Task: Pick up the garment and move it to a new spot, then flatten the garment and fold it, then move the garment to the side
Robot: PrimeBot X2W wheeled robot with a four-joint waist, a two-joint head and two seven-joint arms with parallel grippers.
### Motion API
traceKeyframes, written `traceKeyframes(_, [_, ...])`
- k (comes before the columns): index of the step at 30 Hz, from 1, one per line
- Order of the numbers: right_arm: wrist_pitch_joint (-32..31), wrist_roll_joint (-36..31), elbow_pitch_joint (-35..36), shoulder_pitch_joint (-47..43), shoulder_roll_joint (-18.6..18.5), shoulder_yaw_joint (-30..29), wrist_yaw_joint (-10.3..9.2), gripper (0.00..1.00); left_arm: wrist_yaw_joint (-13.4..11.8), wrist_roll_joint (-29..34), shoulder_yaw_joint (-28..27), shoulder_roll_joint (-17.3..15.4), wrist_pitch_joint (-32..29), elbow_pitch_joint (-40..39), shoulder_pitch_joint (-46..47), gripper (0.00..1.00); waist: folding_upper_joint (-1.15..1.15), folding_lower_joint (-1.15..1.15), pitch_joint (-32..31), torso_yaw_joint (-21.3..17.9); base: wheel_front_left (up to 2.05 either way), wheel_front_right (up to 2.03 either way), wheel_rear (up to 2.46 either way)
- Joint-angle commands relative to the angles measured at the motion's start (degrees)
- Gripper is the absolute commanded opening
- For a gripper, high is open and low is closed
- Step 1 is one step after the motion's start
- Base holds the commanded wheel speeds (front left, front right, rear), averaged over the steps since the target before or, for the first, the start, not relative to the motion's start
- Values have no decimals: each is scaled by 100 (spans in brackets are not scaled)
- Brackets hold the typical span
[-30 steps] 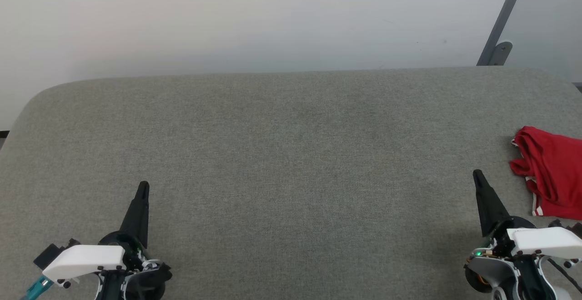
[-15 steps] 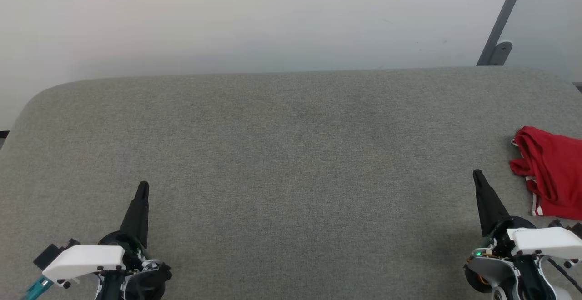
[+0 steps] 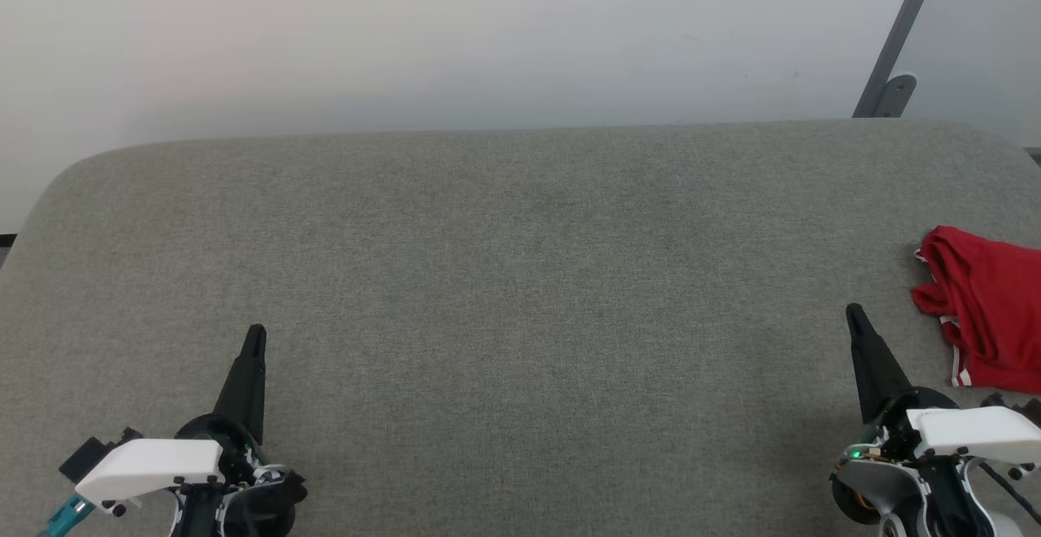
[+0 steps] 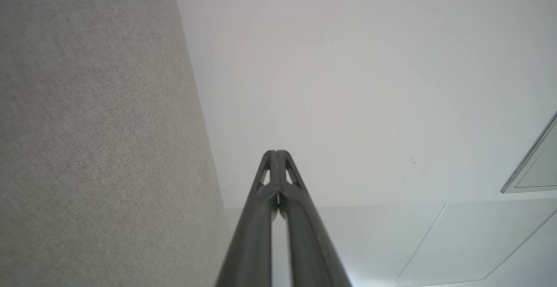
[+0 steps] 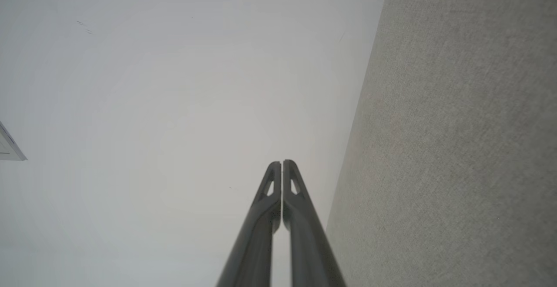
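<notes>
Both pairs of dark fingers are pressed together and hold nothing: the left gripper at the lower left, the right gripper at the lower right, each above the grey fabric table. The red garment lies folded at the table's far right edge, just beside the right gripper, apart from it. A pale wall rises behind the table.
</notes>
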State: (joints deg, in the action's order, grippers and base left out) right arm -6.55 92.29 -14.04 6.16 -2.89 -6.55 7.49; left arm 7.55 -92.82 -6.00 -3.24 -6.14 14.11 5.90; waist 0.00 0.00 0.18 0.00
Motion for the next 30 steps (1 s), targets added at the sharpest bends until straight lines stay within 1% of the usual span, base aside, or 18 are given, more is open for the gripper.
traceKeyframes(1, [-10,22,-5,25,5,0,0,0,-12,7,-26,14,-26,-1,73,0,0,0,0,0,0,0,0])
traceKeyframes(30, [-9,23,-3,25,5,0,0,0,-12,28,-42,23,-38,-1,76,0,0,0,0,0,0,0,0])
